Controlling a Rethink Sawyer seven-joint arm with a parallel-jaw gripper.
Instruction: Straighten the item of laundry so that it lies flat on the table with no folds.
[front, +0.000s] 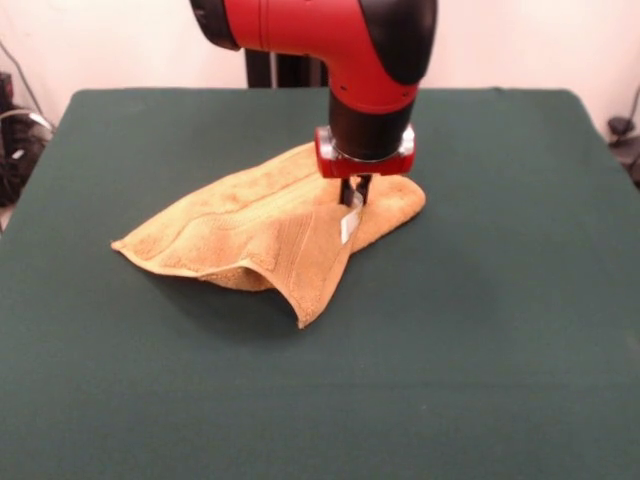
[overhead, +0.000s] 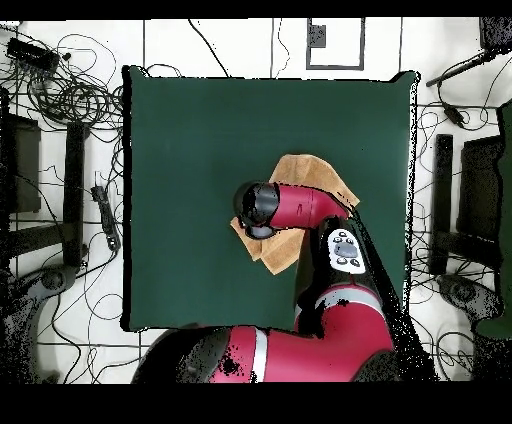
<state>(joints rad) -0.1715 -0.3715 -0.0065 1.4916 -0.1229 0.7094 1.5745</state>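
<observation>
The golden-tan towel (front: 250, 225) lay crumpled near the middle of the green desk (front: 480, 330), folded over itself, one corner raised into a peak where its white tag (front: 350, 224) hung. The pincer (front: 356, 197) was closed on that raised fold beneath the red and black arm (overhead: 300, 205)

Overhead: red robot arm (overhead: 310, 205) reaches over tan towel (overhead: 300, 165), rumpled, right of ctr on green table (overhead: 190, 150).

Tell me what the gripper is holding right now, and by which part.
The gripper pinches the towel at a raised fold near its white tag.
</observation>
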